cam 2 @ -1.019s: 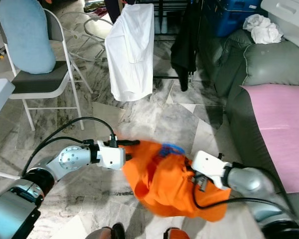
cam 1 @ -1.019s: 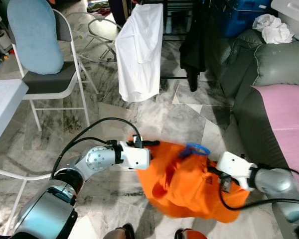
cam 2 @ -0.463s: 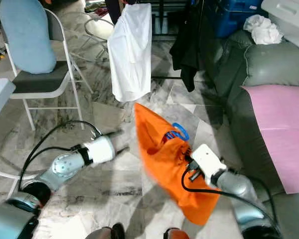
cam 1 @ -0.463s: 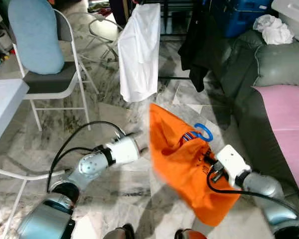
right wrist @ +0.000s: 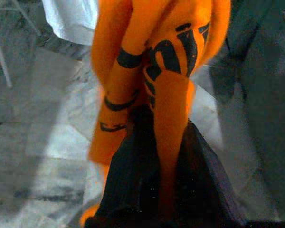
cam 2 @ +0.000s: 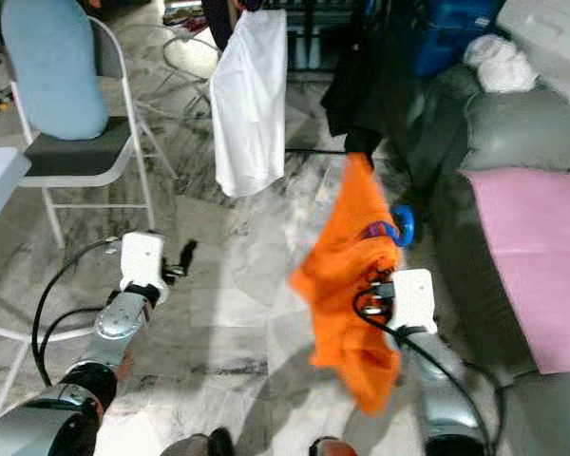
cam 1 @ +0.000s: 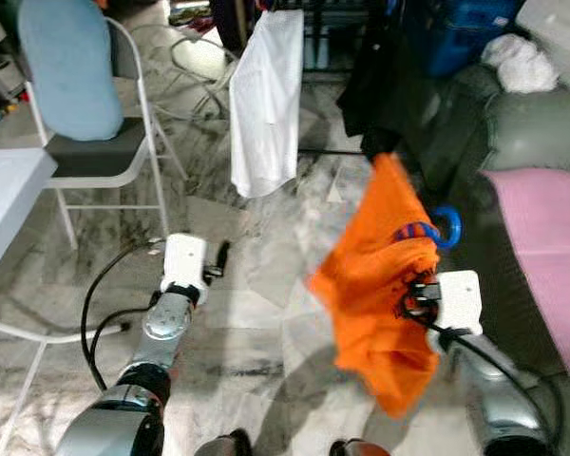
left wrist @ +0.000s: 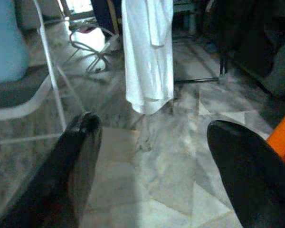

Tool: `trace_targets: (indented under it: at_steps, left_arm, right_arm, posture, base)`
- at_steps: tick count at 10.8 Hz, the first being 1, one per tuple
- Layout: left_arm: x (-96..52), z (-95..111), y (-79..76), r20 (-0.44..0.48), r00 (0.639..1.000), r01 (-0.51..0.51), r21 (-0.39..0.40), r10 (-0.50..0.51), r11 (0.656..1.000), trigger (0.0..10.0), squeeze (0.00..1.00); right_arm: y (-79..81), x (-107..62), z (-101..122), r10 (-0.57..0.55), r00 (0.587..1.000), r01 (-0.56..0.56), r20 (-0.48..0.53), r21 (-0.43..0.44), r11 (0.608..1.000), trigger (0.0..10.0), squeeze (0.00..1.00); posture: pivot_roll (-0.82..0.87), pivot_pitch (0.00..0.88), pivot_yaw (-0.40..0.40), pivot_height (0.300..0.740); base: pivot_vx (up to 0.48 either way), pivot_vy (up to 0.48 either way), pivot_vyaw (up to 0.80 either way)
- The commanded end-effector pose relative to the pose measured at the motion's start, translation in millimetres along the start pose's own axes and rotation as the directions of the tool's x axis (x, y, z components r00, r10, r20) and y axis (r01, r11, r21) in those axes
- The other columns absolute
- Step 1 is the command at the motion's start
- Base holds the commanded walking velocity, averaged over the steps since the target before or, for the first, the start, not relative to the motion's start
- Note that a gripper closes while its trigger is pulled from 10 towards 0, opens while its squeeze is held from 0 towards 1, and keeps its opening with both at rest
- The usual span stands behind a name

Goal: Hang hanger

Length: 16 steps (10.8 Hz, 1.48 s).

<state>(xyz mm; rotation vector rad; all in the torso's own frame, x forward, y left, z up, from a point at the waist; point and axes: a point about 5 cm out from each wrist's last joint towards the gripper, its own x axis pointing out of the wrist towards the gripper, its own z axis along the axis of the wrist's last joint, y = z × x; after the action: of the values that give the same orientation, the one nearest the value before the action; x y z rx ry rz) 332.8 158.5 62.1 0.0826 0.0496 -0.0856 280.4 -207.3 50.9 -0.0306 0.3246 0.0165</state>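
Observation:
An orange shirt (cam 1: 380, 285) with black print hangs on a blue hanger whose hook (cam 1: 447, 228) pokes out at its upper right. My right gripper (cam 1: 416, 294) is shut on the shirt and hanger, holding them up above the marble floor; in the right wrist view the orange cloth (right wrist: 161, 95) runs between the black fingers (right wrist: 128, 185). My left gripper (cam 1: 218, 258) is open and holds nothing, low on the left; its two fingers (left wrist: 76, 161) stand wide apart in the left wrist view. A dark clothes rack (cam 1: 337, 19) stands at the back.
A white shirt (cam 1: 266, 104) and a black garment (cam 1: 375, 85) hang on the rack. A folding chair (cam 1: 95, 142) with a blue cushion is at the left, beside a white table edge (cam 1: 5, 190). A grey sofa (cam 1: 522, 133) with a pink cover (cam 1: 546, 256) lies on the right.
My left gripper let go of the orange shirt and drew back to the left. My right gripper turned the shirt and hanger to the right.

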Motion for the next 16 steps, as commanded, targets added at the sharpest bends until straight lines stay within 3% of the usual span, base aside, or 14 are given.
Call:
trace_targets:
  at_steps: [1, 2, 3, 8, 16]
  left_arm:
    - [-6.1, -10.8, 3.3, -0.047, 0.999, -0.023, -0.025, 0.022, 0.999, 10.0, 1.0]
    - [-8.1, -13.0, -0.1, -0.05, 0.999, 0.012, -0.027, -0.013, 1.0, 10.0, 0.23]
    - [-10.7, -15.4, -1.7, -0.057, 0.998, 0.018, -0.037, -0.02, 0.999, 10.0, 0.0]
    - [-8.3, -13.4, -14.3, -0.056, 0.995, 0.079, -0.081, -0.083, 0.994, 10.0, 0.0]
    - [-10.4, -16.6, -36.5, -0.069, 0.984, 0.155, -0.11, -0.163, 0.982, 10.0, 0.0]
  right_arm:
    - [0.6, 1.0, -1.7, -0.021, 1.0, 0.022, -0.015, 0.013, 1.0, 0.0, 0.0]
    - [5.3, 1.1, -6.4, -0.03, 0.999, 0.03, -0.042, 0.007, 1.0, 0.0, 0.0]
    - [13.4, 1.0, -9.8, -0.032, 0.997, 0.033, -0.068, 0.016, 0.999, 10.0, 0.0]
    - [30.2, 6.8, -6.3, -0.003, 0.998, 0.007, -0.063, 0.064, 0.998, 10.0, 0.0]
    - [32.3, 8.5, -4.2, 0.014, 0.997, -0.009, -0.075, 0.064, 0.998, 10.0, 0.0]
  posture:
    - [-0.2, 0.045, 0.023, 0.74]
    - [-0.19, 0.03, 0.014, 0.74]
    - [-0.19, 0.006, 0.005, 0.74]
    - [-0.2, 0.0, 0.015, 0.74]
    - [-0.22, 0.0, 0.018, 0.74]
  base:
    - [0.0, 0.0, 0.0]
    - [0.0, 0.0, 0.0]
    - [0.0, 0.0, 0.0]
    - [0.205, 0.0, 0.0]
    - [0.425, 0.0, 0.0]
